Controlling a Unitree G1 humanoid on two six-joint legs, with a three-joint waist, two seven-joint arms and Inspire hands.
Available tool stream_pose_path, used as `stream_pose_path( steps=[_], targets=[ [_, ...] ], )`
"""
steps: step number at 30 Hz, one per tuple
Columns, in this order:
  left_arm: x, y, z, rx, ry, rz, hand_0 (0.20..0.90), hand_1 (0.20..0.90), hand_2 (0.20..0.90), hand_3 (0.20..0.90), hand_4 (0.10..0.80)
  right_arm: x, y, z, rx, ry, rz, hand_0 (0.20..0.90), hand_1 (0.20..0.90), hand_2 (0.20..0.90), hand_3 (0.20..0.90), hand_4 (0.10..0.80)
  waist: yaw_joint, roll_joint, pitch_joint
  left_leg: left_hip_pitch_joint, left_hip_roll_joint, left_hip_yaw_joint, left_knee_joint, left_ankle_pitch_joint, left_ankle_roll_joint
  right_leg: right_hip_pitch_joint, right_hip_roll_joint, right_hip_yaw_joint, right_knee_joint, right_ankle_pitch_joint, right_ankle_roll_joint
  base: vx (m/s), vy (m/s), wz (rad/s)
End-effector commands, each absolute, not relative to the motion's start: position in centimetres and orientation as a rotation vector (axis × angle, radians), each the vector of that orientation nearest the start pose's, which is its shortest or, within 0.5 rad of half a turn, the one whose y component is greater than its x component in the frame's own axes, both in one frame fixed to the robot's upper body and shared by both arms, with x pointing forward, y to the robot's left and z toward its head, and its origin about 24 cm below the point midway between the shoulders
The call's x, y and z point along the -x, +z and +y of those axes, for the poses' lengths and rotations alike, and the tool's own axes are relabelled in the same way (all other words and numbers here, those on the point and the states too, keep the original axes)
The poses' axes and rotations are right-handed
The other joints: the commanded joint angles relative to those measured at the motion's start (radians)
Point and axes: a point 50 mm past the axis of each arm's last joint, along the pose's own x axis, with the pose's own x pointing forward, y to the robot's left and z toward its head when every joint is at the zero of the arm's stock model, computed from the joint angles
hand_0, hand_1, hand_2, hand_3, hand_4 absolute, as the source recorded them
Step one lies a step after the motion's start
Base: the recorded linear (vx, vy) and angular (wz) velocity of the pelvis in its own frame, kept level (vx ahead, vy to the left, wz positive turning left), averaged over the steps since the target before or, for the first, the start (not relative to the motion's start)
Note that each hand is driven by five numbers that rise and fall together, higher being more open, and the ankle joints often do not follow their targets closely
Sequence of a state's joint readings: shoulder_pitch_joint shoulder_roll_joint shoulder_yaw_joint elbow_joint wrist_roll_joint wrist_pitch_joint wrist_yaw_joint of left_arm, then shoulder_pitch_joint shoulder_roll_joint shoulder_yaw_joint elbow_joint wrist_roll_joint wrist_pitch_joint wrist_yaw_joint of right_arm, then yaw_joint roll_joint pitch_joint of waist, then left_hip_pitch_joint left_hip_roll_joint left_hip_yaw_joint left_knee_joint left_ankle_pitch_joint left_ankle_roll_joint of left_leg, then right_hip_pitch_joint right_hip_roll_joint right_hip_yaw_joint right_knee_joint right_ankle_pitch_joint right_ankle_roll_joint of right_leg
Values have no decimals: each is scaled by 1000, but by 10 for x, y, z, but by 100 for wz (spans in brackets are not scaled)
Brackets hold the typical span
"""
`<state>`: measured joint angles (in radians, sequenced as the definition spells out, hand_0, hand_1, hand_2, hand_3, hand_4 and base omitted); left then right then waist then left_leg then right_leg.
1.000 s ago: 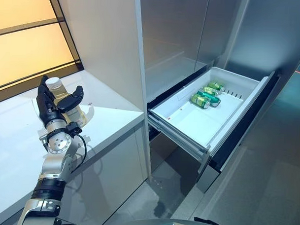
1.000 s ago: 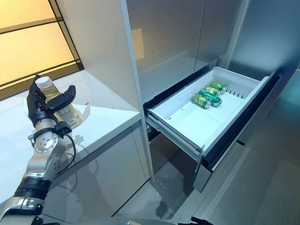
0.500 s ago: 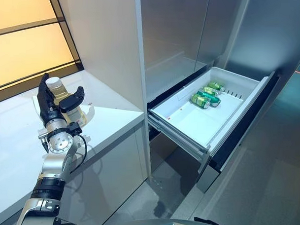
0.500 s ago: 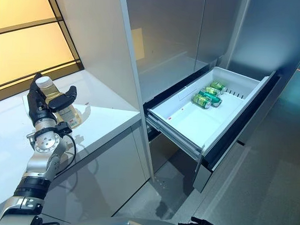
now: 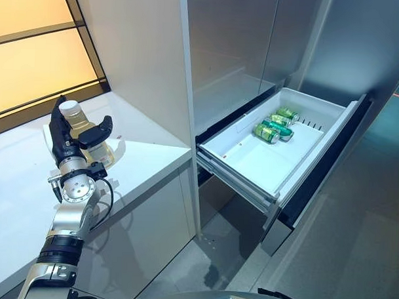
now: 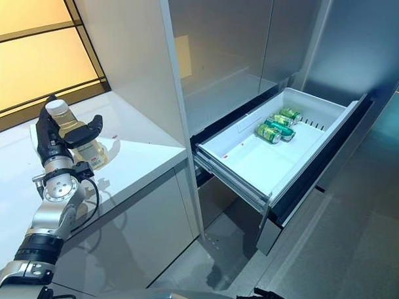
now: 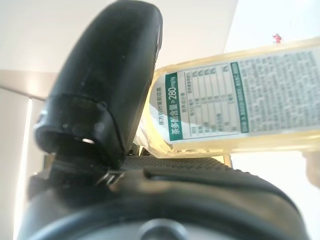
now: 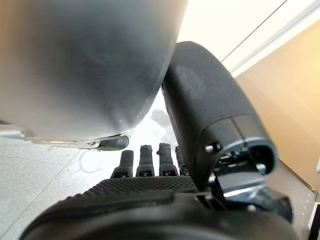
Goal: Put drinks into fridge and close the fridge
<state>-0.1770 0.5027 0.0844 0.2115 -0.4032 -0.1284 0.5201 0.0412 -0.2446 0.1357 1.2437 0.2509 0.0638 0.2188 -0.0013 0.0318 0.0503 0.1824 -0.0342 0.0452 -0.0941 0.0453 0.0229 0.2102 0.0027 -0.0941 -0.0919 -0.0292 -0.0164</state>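
Note:
A clear bottle (image 5: 78, 122) of pale yellow drink with a white cap stands upright over the white counter (image 5: 150, 154) at the left. My left hand (image 5: 61, 137) is shut on the bottle, thumb across its front. In the left wrist view the labelled bottle (image 7: 240, 100) lies against the palm beside the thumb (image 7: 107, 75). The fridge's white drawer (image 5: 251, 168) is pulled open at the right, with four green cans (image 5: 274, 124) lying at its far end. My right hand (image 8: 150, 200) shows mostly in its own wrist view, fingers relaxed and holding nothing.
The fridge's tall grey front (image 5: 229, 52) rises above the drawer. An amber window (image 5: 33, 45) runs behind the counter. The open drawer juts out over the grey floor (image 5: 353, 253) to the right of the counter's corner.
My left hand and the bottle have shifted very slightly up and to the left. The drawer and cans are where they were.

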Motion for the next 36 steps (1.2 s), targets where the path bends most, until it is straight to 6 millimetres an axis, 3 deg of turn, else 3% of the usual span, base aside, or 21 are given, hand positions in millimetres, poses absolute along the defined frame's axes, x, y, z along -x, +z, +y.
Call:
stream_pose_path(
  steps=[1, 9, 19, 20, 21, 22, 23, 24, 30, 33, 36],
  targets=[
    [-290, 127, 292, 83, 607, -293, 900, 900, 900, 900, 800, -63, -169, -221, -46, 30, 1356, 900, 900, 900, 900, 800, -7, 5, 6, 18, -15, 2, 12, -118, 9, -46, 1, -11, 83, -62, 54, 0, 0, 0],
    [-293, 105, 276, 365, 533, -207, 900, 900, 900, 900, 800, -66, -168, -220, -44, 32, 1355, 900, 900, 900, 900, 800, -7, 4, 7, 17, -15, 1, 12, -117, 8, -46, 0, -13, 82, -61, 55, 0, 0, 0],
    [-290, 114, 278, 286, 567, -290, 900, 900, 900, 900, 800, -68, -168, -219, -45, 36, 1351, 900, 900, 900, 900, 800, -5, 3, 10, 17, -15, 0, 10, -115, 8, -46, 1, -13, 79, -59, 54, 0, 0, 0],
    [-290, 118, 279, 281, 573, -313, 693, 693, 693, 658, 558, -68, -168, -219, -45, 36, 1352, 900, 900, 900, 900, 800, -5, 3, 9, 16, -15, 0, 10, -115, 8, -46, 2, -13, 79, -59, 54, 0, 0, 0],
    [-289, 122, 280, 278, 580, -342, 545, 545, 545, 485, 385, -68, -168, -219, -46, 37, 1352, 900, 900, 900, 900, 800, -5, 2, 9, 17, -14, 1, 10, -115, 7, -45, 2, -13, 79, -59, 54, 0, 0, 0],
    [-288, 126, 281, 267, 589, -371, 498, 498, 498, 431, 331, -68, -168, -219, -47, 36, 1352, 900, 900, 900, 900, 800, -4, 2, 9, 17, -14, 1, 10, -115, 6, -45, 2, -14, 78, -59, 53, 0, 0, 0],
    [-286, 131, 281, 249, 600, -406, 321, 321, 321, 225, 125, -68, -168, -219, -47, 37, 1352, 900, 900, 900, 900, 800, -4, 1, 9, 16, -14, 0, 9, -115, 6, -45, 3, -13, 77, -59, 53, 0, 0, 0],
    [-285, 137, 282, 230, 607, -442, 300, 300, 300, 200, 100, -68, -168, -219, -47, 37, 1351, 900, 900, 900, 900, 800, -3, 0, 9, 16, -14, -1, 9, -115, 6, -44, 3, -13, 76, -59, 52, 0, 0, 0],
    [-276, 170, 281, 179, 581, -643, 300, 300, 300, 200, 100, -73, -167, -218, -6, 60, 1302, 900, 900, 900, 900, 800, -1, -4, 9, 17, -13, -3, 8, -115, 5, -43, 3, -14, 77, -60, 50, 0, 0, 0],
    [-271, 192, 271, 154, 511, -754, 300, 300, 300, 200, 100, -89, -163, -214, 108, 161, 1203, 900, 900, 900, 900, 800, 3, -5, 10, 14, -11, -4, 8, -115, 5, -46, 2, -17, 78, -60, 50, 0, 0, 0],
    [-267, 208, 258, 147, 397, -834, 300, 300, 300, 200, 100, -111, -155, -204, 103, 219, 1093, 900, 900, 900, 900, 800, 5, -8, 12, 11, -11, -11, 9, -113, 5, -48, 1, -19, 82, -60, 49, 0, 0, 0]
  ],
)
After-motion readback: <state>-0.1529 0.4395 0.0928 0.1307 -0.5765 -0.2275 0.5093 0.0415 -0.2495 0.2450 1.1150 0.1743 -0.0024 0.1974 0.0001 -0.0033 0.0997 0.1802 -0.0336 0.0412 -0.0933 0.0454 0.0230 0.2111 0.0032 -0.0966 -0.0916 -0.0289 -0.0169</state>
